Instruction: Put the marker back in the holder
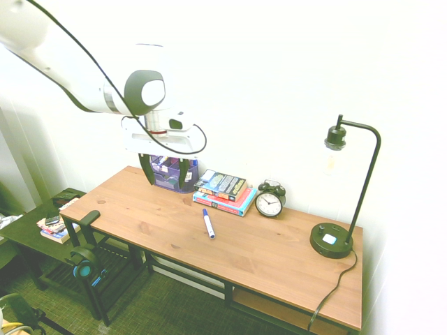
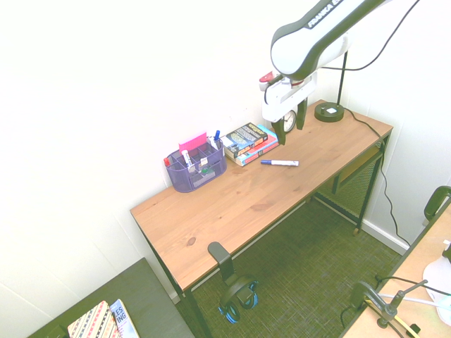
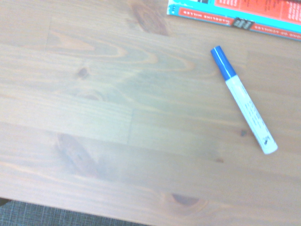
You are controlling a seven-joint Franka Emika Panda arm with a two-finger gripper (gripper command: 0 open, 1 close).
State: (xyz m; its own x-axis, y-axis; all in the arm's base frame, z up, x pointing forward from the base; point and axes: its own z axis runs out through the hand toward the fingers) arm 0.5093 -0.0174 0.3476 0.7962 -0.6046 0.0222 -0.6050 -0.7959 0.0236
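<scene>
I see one marker (image 1: pixel 209 224) lying flat near the middle of the surface (image 1: pixel 279 258), just in front of the book stack (image 1: pixel 225 191), blue cap toward the books; my hand (image 1: pixel 165 178) hangs above with fingers spread wide, holding nothing; I'd centre over the white barrel, turn the fingers across it, then descend; one holder (image 2: pixel 196 170) waits at the back edge toward the far end, one clock (image 1: pixel 269 202), one lamp (image 1: pixel 334 241).

A home study corner: wooden worktop (image 1: pixel 174 230) with lamp (image 1: pixel 342 188), alarm clock (image 1: pixel 269 202), stacked books (image 1: pixel 223 190), purple pen holder (image 2: pixel 196 171).
</scene>
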